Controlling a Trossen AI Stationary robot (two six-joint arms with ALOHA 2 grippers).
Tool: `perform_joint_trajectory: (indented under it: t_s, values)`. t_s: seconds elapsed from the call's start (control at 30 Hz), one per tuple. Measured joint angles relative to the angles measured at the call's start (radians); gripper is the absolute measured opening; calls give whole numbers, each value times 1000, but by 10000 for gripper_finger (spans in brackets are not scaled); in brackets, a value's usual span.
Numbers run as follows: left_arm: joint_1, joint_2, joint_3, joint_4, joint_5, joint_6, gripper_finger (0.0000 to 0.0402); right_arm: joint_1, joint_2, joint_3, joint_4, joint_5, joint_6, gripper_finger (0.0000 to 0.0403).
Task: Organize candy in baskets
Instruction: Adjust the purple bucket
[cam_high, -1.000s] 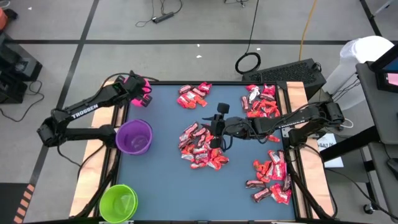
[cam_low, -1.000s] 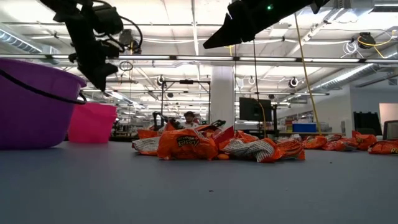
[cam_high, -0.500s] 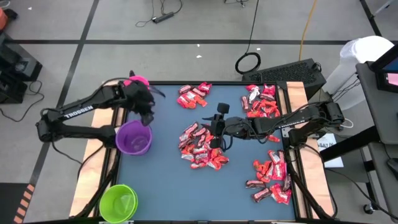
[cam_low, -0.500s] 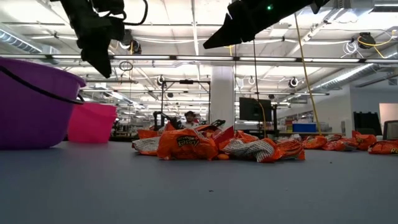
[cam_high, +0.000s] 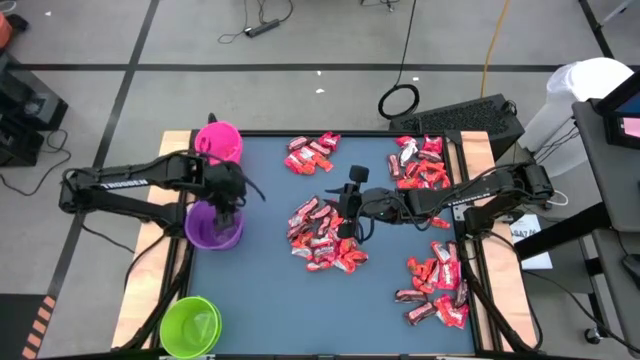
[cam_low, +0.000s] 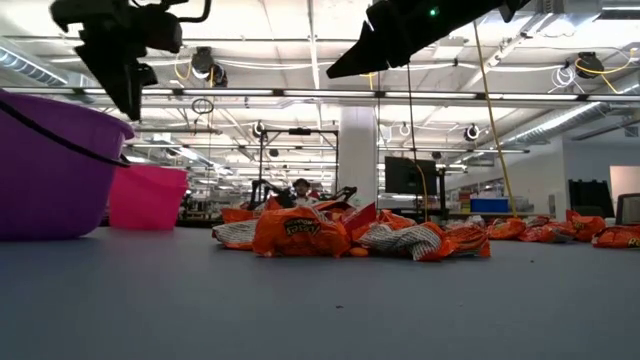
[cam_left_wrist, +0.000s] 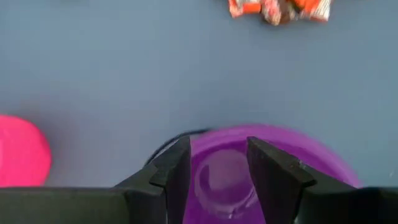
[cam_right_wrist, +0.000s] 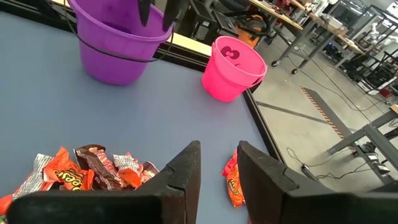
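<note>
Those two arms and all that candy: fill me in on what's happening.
The left gripper hangs open above the purple basket, holding nothing. The right gripper hovers over the middle candy pile, fingers apart and empty. More candy lies in heaps along the table's far and right sides. The pink basket stands at the far left corner, the lime green basket at the near left. The purple basket looks empty.

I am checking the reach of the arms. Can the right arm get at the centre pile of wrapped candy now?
Probably yes. The right pincer hangs at the pile of wrapped candy in the middle of the blue table, with nothing between them; the left pincer is away over the round purple plastic basket.
</note>
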Motion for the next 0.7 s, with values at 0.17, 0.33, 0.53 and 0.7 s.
perform_joint_trajectory:
  t_s: [0.17, 0.33, 0.53, 0.7]
  values:
    - [-17, 0, 0, -8, -108, 132, 161, 0, 0, 0, 0, 0, 0, 96]
    - [-17, 0, -13, -7, -55, 157, 161, 0, 0, 0, -1, 0, 0, 96]
    - [-17, 1, -42, 5, -68, 206, 161, 0, 0, 0, -1, 0, 0, 96]
    - [-17, 3, -44, 28, -120, 243, 161, 0, 0, 0, -1, 0, 0, 96]
